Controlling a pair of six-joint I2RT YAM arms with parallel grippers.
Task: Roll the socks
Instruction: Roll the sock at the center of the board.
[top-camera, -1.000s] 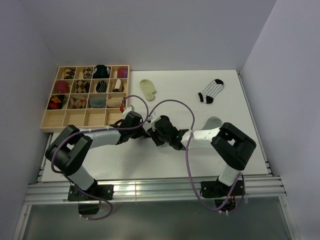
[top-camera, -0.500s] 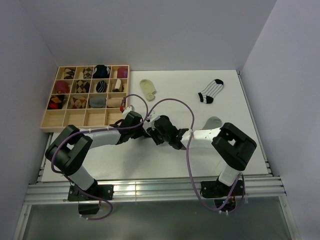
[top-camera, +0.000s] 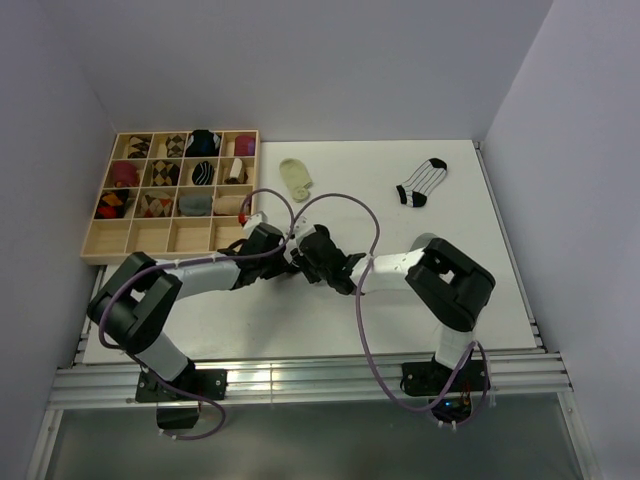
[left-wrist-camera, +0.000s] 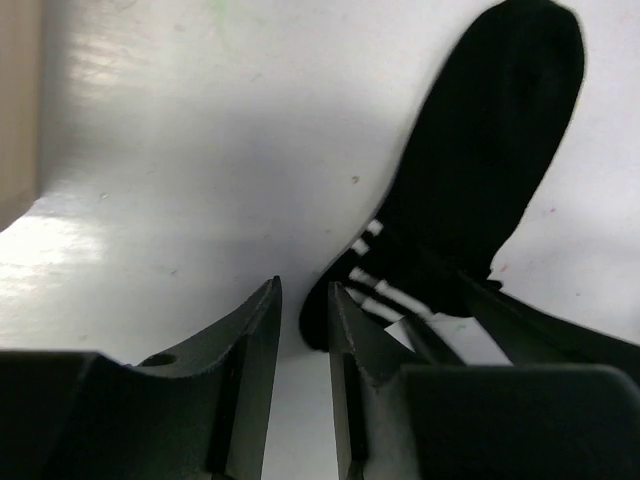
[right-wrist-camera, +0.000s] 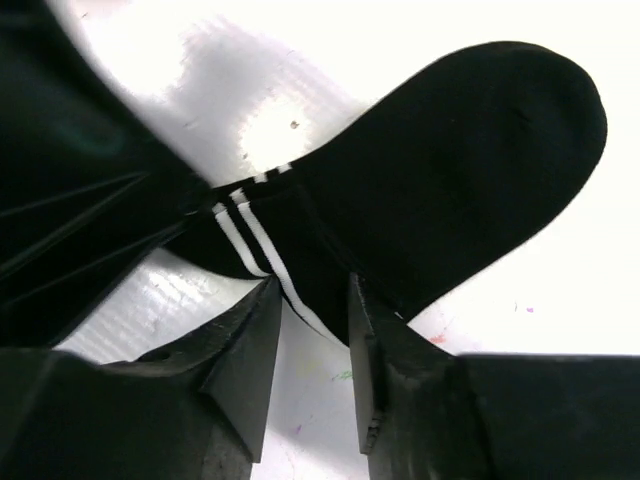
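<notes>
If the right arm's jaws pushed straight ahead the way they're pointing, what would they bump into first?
The black sock with white bands: its banded cuff lies at the tips of the right arm's jaws, on the table. Depth is unclear, but nothing else looks nearer.

Lab test cell: white table (top-camera: 370, 160) boxed by plain walls (top-camera: 300, 70), aluminium rail (top-camera: 300, 385) mount.

Moved left: right gripper (top-camera: 312, 262), now closer to left gripper (top-camera: 290, 262). Its jaws narrowed astride cuff of black white-banded fabric sock (right-wrist-camera: 440, 170). Right arm elbow swung left.
</notes>
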